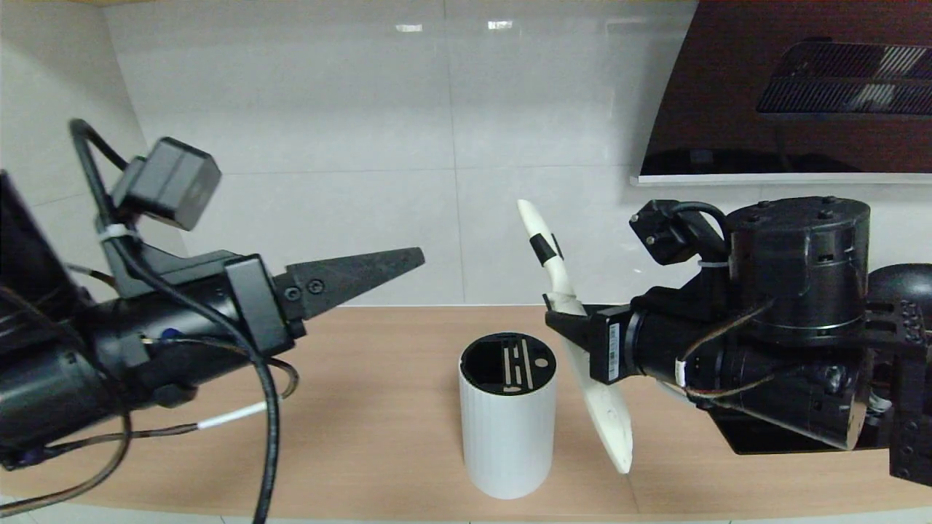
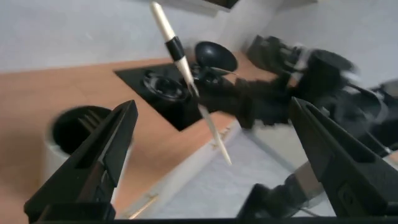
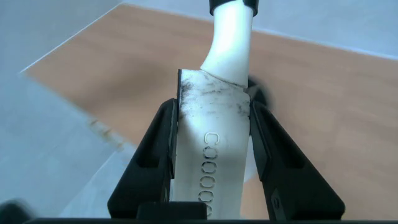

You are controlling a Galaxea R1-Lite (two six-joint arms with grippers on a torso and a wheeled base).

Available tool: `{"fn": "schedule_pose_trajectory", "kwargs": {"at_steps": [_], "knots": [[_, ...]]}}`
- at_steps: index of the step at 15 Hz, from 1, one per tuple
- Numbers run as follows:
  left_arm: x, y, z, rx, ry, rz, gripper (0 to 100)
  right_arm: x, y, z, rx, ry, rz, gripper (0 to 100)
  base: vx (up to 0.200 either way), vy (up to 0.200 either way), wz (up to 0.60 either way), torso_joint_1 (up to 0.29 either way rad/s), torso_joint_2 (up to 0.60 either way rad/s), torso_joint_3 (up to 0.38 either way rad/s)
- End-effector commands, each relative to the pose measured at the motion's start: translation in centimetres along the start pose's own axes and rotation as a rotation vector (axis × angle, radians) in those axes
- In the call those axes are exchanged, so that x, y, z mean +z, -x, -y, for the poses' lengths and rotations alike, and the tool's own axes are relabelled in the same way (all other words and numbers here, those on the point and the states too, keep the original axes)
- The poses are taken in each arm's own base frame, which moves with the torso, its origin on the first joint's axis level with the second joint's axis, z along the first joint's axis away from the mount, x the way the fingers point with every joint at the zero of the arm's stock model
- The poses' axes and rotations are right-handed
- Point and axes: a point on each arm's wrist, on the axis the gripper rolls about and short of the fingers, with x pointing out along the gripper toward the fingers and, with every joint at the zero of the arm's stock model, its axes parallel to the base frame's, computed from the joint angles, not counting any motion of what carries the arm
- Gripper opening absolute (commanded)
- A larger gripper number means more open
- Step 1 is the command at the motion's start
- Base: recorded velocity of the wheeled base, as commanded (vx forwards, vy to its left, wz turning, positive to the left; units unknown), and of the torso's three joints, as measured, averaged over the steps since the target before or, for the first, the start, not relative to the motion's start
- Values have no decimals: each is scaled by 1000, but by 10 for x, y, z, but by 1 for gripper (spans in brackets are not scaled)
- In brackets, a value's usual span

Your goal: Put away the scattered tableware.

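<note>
Currently right gripper [image 1: 568, 320] is pinching a tilted white knife [image 1: 610, 415] right of centre, just beside the holder [image 1: 507, 429] at lower centre. Left gripper [image 1: 411, 258] is hovering at left, jaws spread.

two black arms, cabled and bolted
the left gripper [image 1: 411, 257] has matte black, tapering wedge fingers with two round screws [image 1: 304, 289] at the root. behind it a boxy black camera [image 1: 172, 182] sits on a bracket, with a thick black cable [image 1: 266, 407] cinched by a white tie [image 1: 116, 231]. below run thin brown wires and a white-sleeved lead [image 1: 233, 416]. the right gripper [image 1: 566, 314] is black too, with a white printed label [image 1: 614, 350] on its wrist block, a small black camera [image 1: 666, 233] and a broad drum-shaped housing [image 1: 797, 269].
</note>
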Motion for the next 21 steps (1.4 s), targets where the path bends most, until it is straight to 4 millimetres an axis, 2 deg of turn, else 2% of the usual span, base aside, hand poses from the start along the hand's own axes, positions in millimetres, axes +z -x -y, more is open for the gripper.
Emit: {"fn": "schedule_pose_trajectory", "kwargs": {"at_steps": [1, 5, 8, 12, 19, 20, 21], "knots": [[-25, -30, -19, 41, 86, -75, 100, -8, 0, -16, 38, -2, -17, 0, 0, 0, 0, 0, 0, 0], [-34, -53, -23, 73, 100, -18, 100, -15, 4, -35, 79, 3, -30, 0, 0, 0, 0, 0, 0, 0], [-44, -67, -17, 104, 99, -2, 100, -20, 5, -45, 92, 11, -40, 0, 0, 0, 0, 0, 0, 0], [-45, -70, -13, 87, 95, 2, 100, -27, 6, -56, 128, 9, -58, 0, 0, 0, 0, 0, 0, 0], [-49, -73, -17, 100, 97, 0, 100, -31, 9, -62, 147, 17, -65, 0, 0, 0, 0, 0, 0, 0], [-49, -73, -17, 99, 97, -1, 0, -31, 9, -62, 147, 17, -65, 0, 0, 0, 0, 0, 0, 0], [-49, -73, -17, 99, 95, -1, 0, -31, 9, -62, 147, 17, -65, 0, 0, 0, 0, 0, 0, 0]]}}
